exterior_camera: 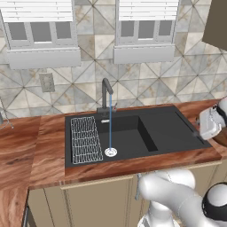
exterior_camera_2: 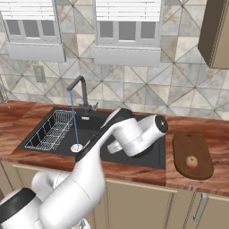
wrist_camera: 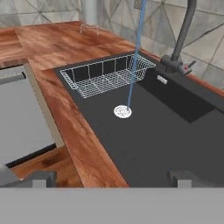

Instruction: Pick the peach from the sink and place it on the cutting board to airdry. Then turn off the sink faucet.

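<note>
Right, status from where I stand:

peach [exterior_camera_2: 192, 162]: sitting on the cutting board [exterior_camera_2: 199, 145], a bit toward the board's front half, clear of its edges. Round, so no long axis to call; stem end can't be made out.

cutting board: flat on the wood countertop [exterior_camera_2: 134, 172], right of the sink [exterior_camera_2: 154, 156], well apart from the basin. Long axis runs roughly front-to-back, slightly angled; rounded narrow end toward the wall.

sink: black, long axis left-right along the counter. Deep basin in the middle, flat drainer section to the right, white wire rack [exterior_camera: 85, 139] in the left part.

sink faucet [exterior_camera: 106, 95]: upright behind the basin at the back rim, spout bent forward over the basin. Thin blue water stream [exterior_camera: 110, 131] falls straight down onto the white drain disc [exterior_camera: 111, 152]. Small side lever [wrist_camera: 187, 66] sticks out near the base; exact angle hard to read.

gripper [wrist_camera: 114, 177]: jaws spread wide, nothing between them. Both dark tips show at the bottom of the hand view, which looks across the sink's front rim toward rack and faucet.

arm: the right base view shows it reaching from lower left across the front of the sink, wrist above the drainer section.
</note>
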